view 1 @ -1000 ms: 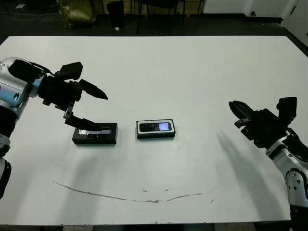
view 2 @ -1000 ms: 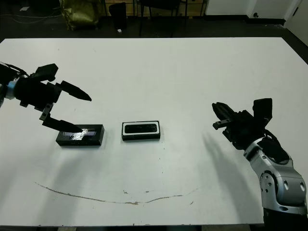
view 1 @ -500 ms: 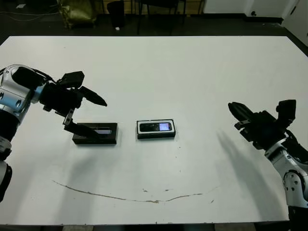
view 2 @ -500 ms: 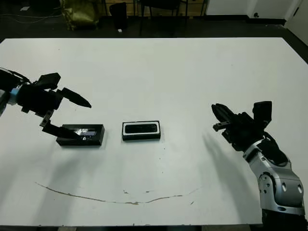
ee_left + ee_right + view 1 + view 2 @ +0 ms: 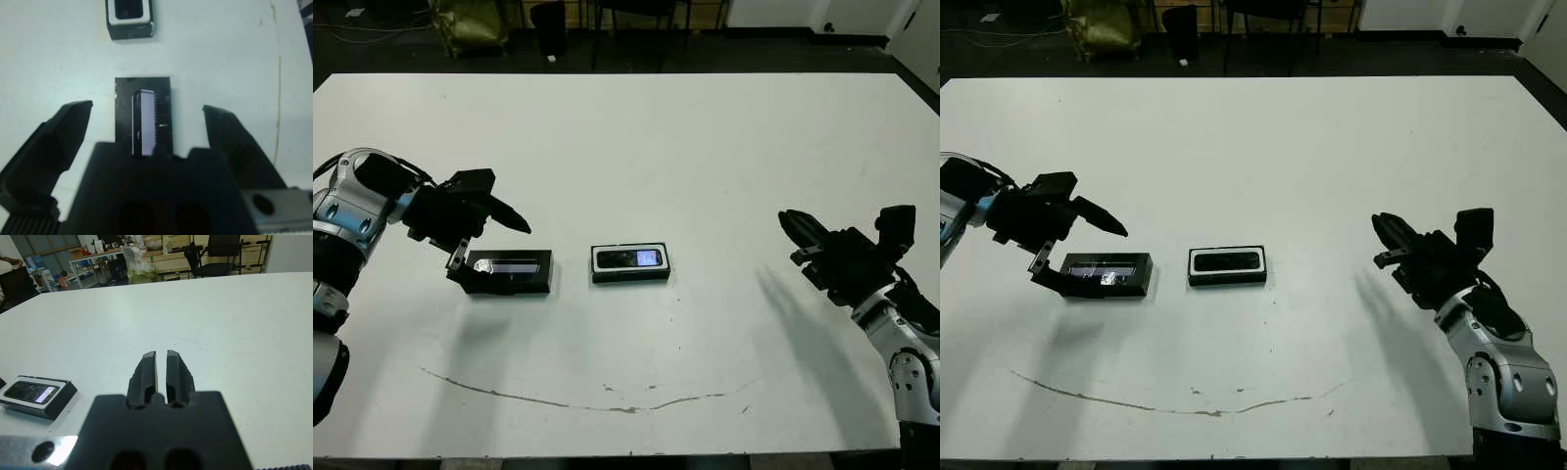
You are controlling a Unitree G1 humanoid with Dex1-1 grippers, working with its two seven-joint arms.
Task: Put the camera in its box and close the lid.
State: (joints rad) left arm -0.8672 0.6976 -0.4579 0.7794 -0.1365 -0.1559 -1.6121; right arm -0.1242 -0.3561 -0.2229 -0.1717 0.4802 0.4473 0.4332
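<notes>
Left hand spread wide around the lid's outer end, box holding camera beside lid, right hand pinched shut, far from lid.

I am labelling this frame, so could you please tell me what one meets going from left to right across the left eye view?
Left gripper → lid → box with the camera inside → right gripper.

One camera is lying in one box, one lid is sitting beside it, and two grippers are showing.
</notes>
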